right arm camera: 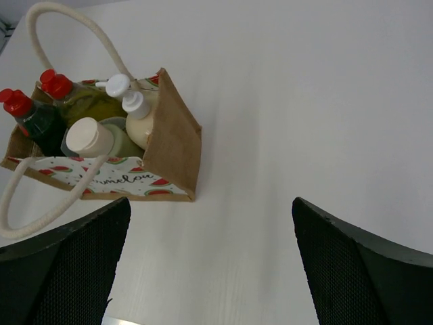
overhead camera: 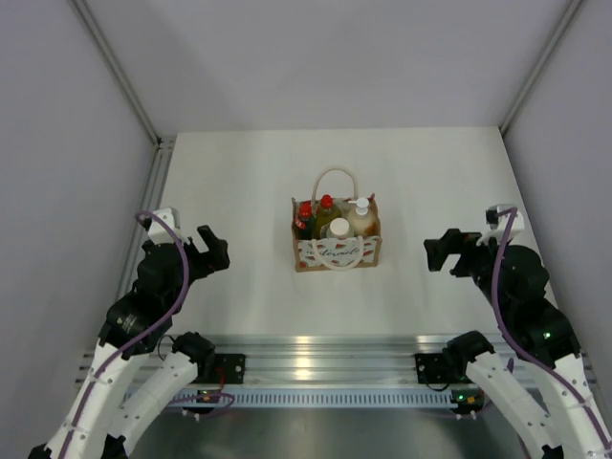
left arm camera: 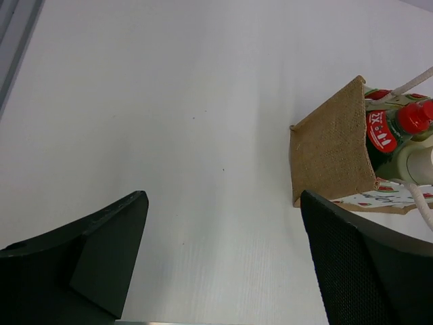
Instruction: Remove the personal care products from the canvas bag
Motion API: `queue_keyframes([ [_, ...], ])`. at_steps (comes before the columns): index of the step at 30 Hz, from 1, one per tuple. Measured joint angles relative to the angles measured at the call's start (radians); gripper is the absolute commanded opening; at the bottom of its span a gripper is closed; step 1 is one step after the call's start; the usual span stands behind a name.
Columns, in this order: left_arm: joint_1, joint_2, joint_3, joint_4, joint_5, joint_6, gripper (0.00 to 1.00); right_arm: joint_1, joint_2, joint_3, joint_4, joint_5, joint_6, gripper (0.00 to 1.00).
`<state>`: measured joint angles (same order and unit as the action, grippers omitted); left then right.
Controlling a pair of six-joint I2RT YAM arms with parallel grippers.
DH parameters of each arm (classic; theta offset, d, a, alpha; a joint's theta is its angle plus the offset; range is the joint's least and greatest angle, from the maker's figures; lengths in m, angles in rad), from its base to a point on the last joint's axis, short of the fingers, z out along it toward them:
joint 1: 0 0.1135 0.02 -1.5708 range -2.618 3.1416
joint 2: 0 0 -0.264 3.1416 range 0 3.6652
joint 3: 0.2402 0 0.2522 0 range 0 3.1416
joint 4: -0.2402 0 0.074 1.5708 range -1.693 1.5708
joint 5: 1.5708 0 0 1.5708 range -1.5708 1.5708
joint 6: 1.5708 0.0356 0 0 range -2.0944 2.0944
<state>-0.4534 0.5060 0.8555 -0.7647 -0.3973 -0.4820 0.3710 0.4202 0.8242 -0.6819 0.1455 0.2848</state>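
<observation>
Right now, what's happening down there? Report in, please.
Left hand open, right hand open, both empty. Bag upright, four bottles inside. Nothing between hands and bag.

the canvas bag (overhead camera: 335, 254) stood upright mid-table (overhead camera: 239, 172), holding two red-capped bottles (overhead camera: 305, 218) at left, a white-capped bottle (overhead camera: 338, 229) in front and a cream pump bottle (overhead camera: 360, 216) at right. the left gripper (overhead camera: 212, 251) and right gripper (overhead camera: 442, 251) flanked it, well apart.

- It looks like a robot test lab.
- Plain grey panels (overhead camera: 67, 115) close in a white table (overhead camera: 229, 172).
- A left arm (overhead camera: 143, 306) and a right arm (overhead camera: 531, 306) stand on a metal rail (overhead camera: 325, 346) at its edge.
</observation>
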Motion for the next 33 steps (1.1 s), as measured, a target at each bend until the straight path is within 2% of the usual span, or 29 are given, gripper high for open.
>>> queue_keyframes([
  [6, 0.000, 0.000, 0.000, 0.000, -0.004, 0.000, 0.98, 0.000, 0.000, 0.000, 0.002, 0.008, 0.006, 0.99],
  [10, 0.000, 0.031, 0.000, 0.000, 0.016, -0.002, 0.98, 0.000, 0.018, -0.006, 0.035, -0.042, 0.007, 1.00],
  [16, 0.000, 0.212, 0.005, 0.018, 0.170, -0.092, 0.98, 0.000, 0.098, -0.079, 0.214, -0.196, 0.008, 0.99],
  [21, -0.006, 0.373, 0.007, 0.074, 0.295, -0.164, 0.98, 0.022, 0.252, -0.097, 0.400, -0.268, 0.005, 0.99],
  [27, -0.039, 0.400, 0.010, 0.150, 0.404, -0.217, 0.98, 0.160, 0.476, -0.097, 0.635, -0.184, -0.081, 0.96],
  [33, -0.056, 0.398, 0.013, 0.182, 0.469, -0.219, 0.98, 0.285, 0.687, -0.097, 0.841, -0.051, -0.202, 0.86],
])
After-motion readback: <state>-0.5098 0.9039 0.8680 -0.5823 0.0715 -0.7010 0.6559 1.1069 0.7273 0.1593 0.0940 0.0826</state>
